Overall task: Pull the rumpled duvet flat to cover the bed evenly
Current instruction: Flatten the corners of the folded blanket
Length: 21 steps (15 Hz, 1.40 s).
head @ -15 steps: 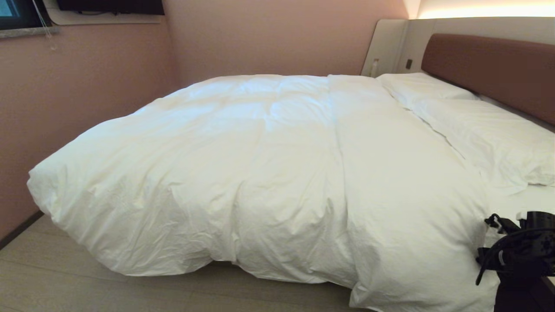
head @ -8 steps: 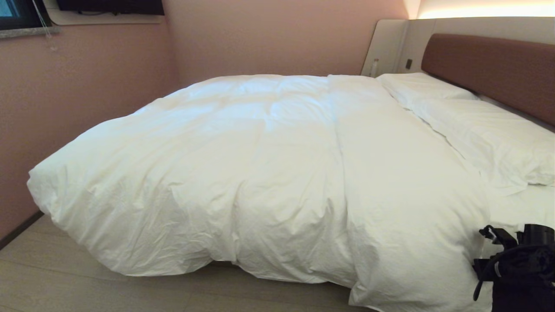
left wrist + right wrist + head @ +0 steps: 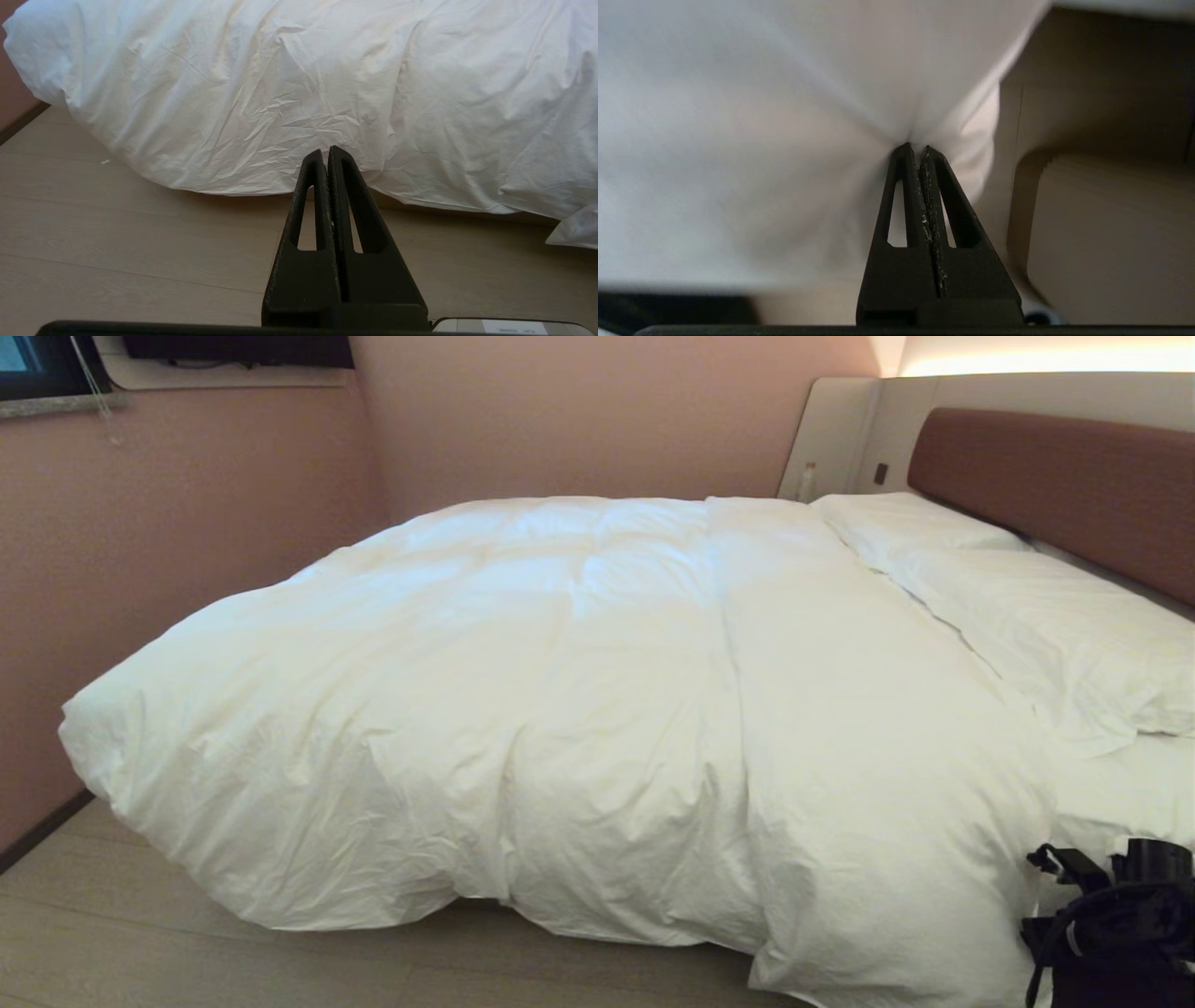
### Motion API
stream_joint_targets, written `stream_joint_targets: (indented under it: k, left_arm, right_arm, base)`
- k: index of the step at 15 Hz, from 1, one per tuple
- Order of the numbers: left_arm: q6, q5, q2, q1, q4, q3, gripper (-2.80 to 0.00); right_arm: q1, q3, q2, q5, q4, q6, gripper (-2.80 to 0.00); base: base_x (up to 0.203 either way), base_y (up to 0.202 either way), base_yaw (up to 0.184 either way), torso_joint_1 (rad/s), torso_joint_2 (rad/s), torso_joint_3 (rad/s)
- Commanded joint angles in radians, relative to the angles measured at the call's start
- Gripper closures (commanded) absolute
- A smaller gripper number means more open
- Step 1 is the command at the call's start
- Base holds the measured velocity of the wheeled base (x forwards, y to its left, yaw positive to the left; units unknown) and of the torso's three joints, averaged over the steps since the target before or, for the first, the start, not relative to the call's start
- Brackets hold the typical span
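The duvet [image 3: 579, 709] is lying across most of the bed [image 3: 1064, 485], spilling over its near edge toward the floor [image 3: 187, 952]; the right gripper [image 3: 916, 148], near the near-right corner, is clamped on duvet fabric, likely to pull; the left gripper [image 3: 324, 151], jaws together, is hanging parked above the floor.

The head view looks down and forward from beside the bed [image 3: 1055, 495], taking in the whole duvet [image 3: 579, 709], the pillows [image 3: 1027, 607] at right and the headboard. The left wrist view sits low over the floor [image 3: 140, 252], facing the duvet's hanging near edge, a strip the head view shares. The right wrist view sits tight against white cloth at the bed's near corner, with little else visible
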Motion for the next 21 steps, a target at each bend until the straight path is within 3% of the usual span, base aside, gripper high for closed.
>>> stream_joint_targets:
  k: [1, 7, 10, 12, 14, 18, 21]
  left_arm:
    - [-0.001, 0.000, 0.000, 0.000, 0.000, 0.000, 0.00]
    - [-0.001, 0.000, 0.000, 0.000, 0.000, -0.001, 0.00]
    - [-0.001, 0.000, 0.000, 0.000, 0.000, 0.000, 0.00]
    - [-0.001, 0.000, 0.000, 0.000, 0.000, 0.001, 0.00]
    - [-0.001, 0.000, 0.000, 0.000, 0.000, 0.001, 0.00]
    - [-0.001, 0.000, 0.000, 0.000, 0.000, 0.001, 0.00]
    - [-0.001, 0.000, 0.000, 0.001, 0.000, 0.001, 0.00]
  right_arm:
    - [-0.020, 0.034, -0.027, 0.002, -0.009, -0.009, 0.00]
    - [-0.072, 0.212, -0.337, 0.063, -0.084, 0.018, 0.00]
    - [0.033, 0.271, -0.455, 0.115, -0.095, 0.085, 0.00]
    - [0.096, 0.258, -0.407, 0.127, -0.104, 0.146, 0.00]
    - [0.117, 0.225, -0.340, 0.147, -0.107, 0.154, 0.00]
    - [0.120, 0.154, -0.097, 0.102, -0.215, 0.131, 0.00]
    - [0.120, 0.143, 0.098, 0.042, -0.374, 0.053, 0.00]
  base:
    - [0.000, 0.000, 0.000, 0.000, 0.00, 0.000]
    - [0.000, 0.000, 0.000, 0.000, 0.00, 0.000]
    - [0.000, 0.000, 0.000, 0.000, 0.00, 0.000]
    - [0.000, 0.000, 0.000, 0.000, 0.00, 0.000]
    - [0.000, 0.000, 0.000, 0.000, 0.00, 0.000]
    - [0.000, 0.000, 0.000, 0.000, 0.00, 0.000]
    - [0.000, 0.000, 0.000, 0.000, 0.00, 0.000]
